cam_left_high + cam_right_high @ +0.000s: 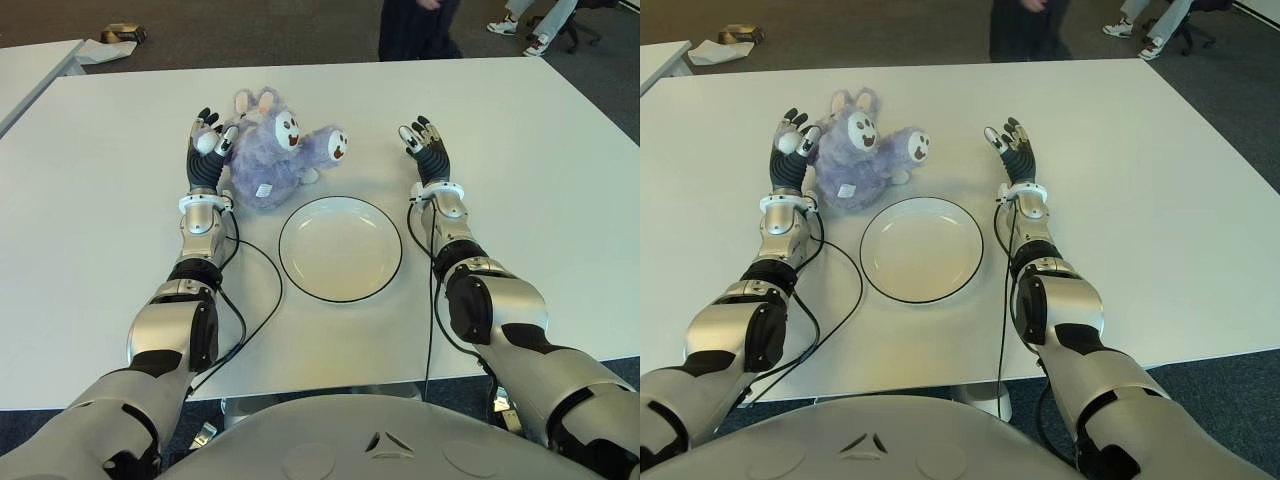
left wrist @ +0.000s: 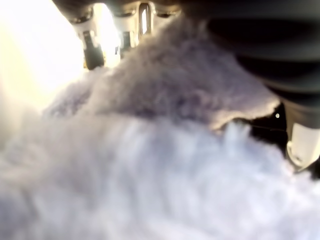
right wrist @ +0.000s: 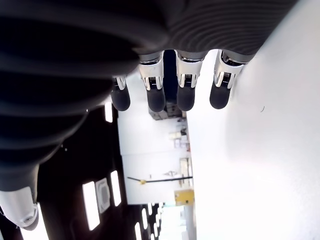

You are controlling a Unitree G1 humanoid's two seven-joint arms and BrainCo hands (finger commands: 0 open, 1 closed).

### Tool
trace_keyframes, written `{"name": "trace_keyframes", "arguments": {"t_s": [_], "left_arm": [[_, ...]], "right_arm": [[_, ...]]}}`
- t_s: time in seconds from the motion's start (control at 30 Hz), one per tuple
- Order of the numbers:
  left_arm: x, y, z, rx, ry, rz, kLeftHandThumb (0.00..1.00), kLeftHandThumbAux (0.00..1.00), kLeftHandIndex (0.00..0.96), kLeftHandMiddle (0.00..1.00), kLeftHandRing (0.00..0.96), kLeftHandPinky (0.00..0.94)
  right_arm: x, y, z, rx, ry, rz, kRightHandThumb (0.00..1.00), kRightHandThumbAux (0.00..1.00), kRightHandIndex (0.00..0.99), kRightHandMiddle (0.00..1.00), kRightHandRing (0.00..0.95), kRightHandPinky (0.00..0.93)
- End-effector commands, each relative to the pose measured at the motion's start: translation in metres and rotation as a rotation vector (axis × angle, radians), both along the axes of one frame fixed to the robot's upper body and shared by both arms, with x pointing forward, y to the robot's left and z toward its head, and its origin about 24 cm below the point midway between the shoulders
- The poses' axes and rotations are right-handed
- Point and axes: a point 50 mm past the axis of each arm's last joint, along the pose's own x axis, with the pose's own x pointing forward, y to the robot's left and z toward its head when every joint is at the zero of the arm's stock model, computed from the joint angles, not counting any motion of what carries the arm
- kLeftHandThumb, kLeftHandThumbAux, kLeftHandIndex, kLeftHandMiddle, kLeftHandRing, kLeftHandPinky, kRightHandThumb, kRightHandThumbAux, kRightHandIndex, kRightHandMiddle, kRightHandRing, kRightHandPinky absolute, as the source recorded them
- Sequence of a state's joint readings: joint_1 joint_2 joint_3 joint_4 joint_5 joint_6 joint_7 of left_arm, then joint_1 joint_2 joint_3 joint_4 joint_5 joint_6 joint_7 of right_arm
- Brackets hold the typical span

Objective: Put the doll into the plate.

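The doll [image 1: 275, 150] lies on the white table [image 1: 560, 180], pressed against the inner side of the left robot hand [image 1: 207, 140] and just beyond the far-left rim of the plate [image 1: 340, 249]. In the left wrist view the fur fills the palm and the fingers are seen reaching over it, yet they are only loosely bent; the doll is judged to be touched, not yet gripped. The right robot hand [image 1: 425, 140] is held out spread and empty on the far side of the plate, well apart from the doll.

A slip is the likely failure: if the left fingers are closed on loose fur alone, the soft body could sag or roll out during the lift. The doll could also be pushed away across the smooth table instead of being gathered. A low carry could catch the plate's rim and shift it.

The doll is a plush of pale purple, shaggy fur with two upright ears, a white face with dark eyes, a white-tipped limb and a small tag.
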State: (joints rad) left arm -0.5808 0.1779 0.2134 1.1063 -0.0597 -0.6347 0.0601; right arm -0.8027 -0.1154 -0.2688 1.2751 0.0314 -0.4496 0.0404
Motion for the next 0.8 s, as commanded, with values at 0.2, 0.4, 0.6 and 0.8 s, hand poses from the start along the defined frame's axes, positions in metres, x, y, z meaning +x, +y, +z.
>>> {"name": "trace_keyframes", "arguments": {"t_s": [0.2,0.4,0.6,0.8], "left_arm": [[-0.0260,0.0001,-0.0407,0.001,0.153,-0.010,0.000,0.481,0.000,0.111,0.124,0.125],[-0.0263,0.0002,-0.0408,0.007,0.153,-0.008,0.000,0.479,0.000,0.112,0.124,0.136],[-0.0266,-0.0002,-0.0409,0.012,0.151,-0.008,0.000,0.476,0.000,0.112,0.123,0.128],[-0.0268,-0.0007,-0.0409,0.010,0.147,-0.007,0.000,0.473,0.000,0.125,0.137,0.153]], "right_arm": [[-0.0224,0.0026,-0.0426,0.037,0.175,-0.013,0.088,0.555,0.028,0.058,0.054,0.072],[-0.0224,0.0025,-0.0426,0.038,0.175,-0.014,0.087,0.548,0.031,0.058,0.054,0.075],[-0.0225,0.0024,-0.0425,0.042,0.173,-0.014,0.088,0.547,0.031,0.058,0.053,0.067],[-0.0225,0.0021,-0.0425,0.044,0.172,-0.014,0.089,0.551,0.029,0.055,0.054,0.078]]}}
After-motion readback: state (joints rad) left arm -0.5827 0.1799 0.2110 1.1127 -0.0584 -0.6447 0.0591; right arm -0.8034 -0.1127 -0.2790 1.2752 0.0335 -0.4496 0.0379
